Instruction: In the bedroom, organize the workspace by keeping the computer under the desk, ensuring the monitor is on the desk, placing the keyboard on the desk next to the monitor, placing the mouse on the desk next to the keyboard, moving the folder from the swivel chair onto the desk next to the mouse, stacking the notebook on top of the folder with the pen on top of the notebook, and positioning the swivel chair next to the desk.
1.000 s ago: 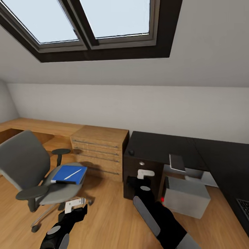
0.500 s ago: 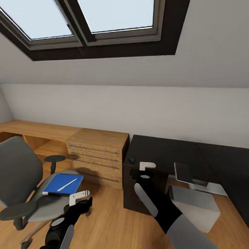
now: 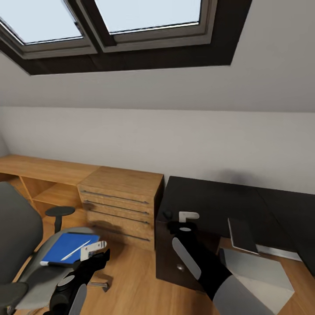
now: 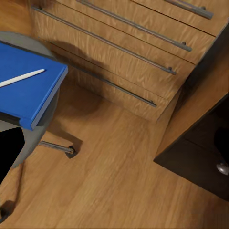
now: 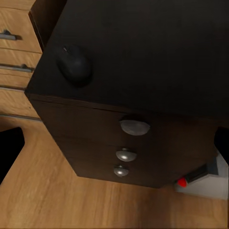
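Both pincers ride low in the head view with nothing between their tips: the left gripper (image 3: 94,249) hovers just beside the near right corner of the folder, the right gripper (image 3: 187,215) hangs over the near left end of the desk. Whether either stands open or closed I cannot tell, since the white fingertips show no clear gap.

Judged from how things lie, the job is barely begun. Largest first: the desk (image 3: 218,194), black-topped, runs off to the right beside a light wood chest (image 3: 118,203) with steel handles. The swivel chair (image 3: 17,236) stands at the near left, apart from the desk with the chest between, so it has yet to be brought alongside. The computer (image 3: 258,273), a grey tower, sits on the floor under the desk at the near right; that part looks done. The folder (image 3: 61,249) lies flat on the chair seat, not yet moved, with the pen (image 3: 78,250) resting across its blue cover. The notebook (image 3: 242,236), thin and dark, lies on the desk near its front edge, to the right. The mouse (image 5: 74,63) sits on the desk's near left corner, above the silver drawer knobs.

The folder, notebook and pen stack remains to be built beside that mouse.
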Available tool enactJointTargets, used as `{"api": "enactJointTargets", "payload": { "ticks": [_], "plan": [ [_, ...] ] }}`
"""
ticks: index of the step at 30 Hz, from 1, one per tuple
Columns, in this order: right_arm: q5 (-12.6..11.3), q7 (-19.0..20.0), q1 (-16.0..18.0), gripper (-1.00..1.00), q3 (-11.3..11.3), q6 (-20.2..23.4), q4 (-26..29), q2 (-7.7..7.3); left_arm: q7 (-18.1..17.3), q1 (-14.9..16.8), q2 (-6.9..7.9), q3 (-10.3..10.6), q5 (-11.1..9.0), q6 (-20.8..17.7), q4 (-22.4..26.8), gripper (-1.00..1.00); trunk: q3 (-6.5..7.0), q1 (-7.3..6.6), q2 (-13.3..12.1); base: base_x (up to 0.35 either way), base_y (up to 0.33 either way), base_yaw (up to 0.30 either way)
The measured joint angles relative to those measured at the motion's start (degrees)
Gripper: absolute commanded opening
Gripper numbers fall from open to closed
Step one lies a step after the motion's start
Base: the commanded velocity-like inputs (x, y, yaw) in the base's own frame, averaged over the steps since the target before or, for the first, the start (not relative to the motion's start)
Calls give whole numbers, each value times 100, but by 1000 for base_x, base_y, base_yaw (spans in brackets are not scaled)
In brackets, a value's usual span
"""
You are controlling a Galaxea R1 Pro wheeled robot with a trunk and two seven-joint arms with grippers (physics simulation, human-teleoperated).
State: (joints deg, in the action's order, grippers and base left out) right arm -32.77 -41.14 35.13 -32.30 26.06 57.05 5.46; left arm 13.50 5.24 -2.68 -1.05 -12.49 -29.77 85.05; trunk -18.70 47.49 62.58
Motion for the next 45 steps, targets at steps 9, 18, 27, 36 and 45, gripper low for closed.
{"api": "enactJointTargets", "payload": {
  "ticks": [9,18,27,36,45],
  "plan": [
    [26,169,-8,100,1,-11,-103,-27,8,0,-11,1,-7,26,1,100,0,0,0,328,0,0],
    [37,552,-10,100,2,-11,-120,-177,9,0,-17,2,-13,29,10,100,0,0,0,328,0,0],
    [40,648,-8,100,2,-11,-122,-215,9,0,-19,2,-26,24,6,100,0,2,0,222,0,0],
    [204,1356,-5,100,4,-140,-921,-161,-13,7,-51,121,-43,18,13,100,0,1,0,165,34,0],
    [489,1546,-4,100,9,-277,-1042,-156,-22,6,-58,343,-45,-4,197,100,0,3,0,41,9,0]
  ]
}}
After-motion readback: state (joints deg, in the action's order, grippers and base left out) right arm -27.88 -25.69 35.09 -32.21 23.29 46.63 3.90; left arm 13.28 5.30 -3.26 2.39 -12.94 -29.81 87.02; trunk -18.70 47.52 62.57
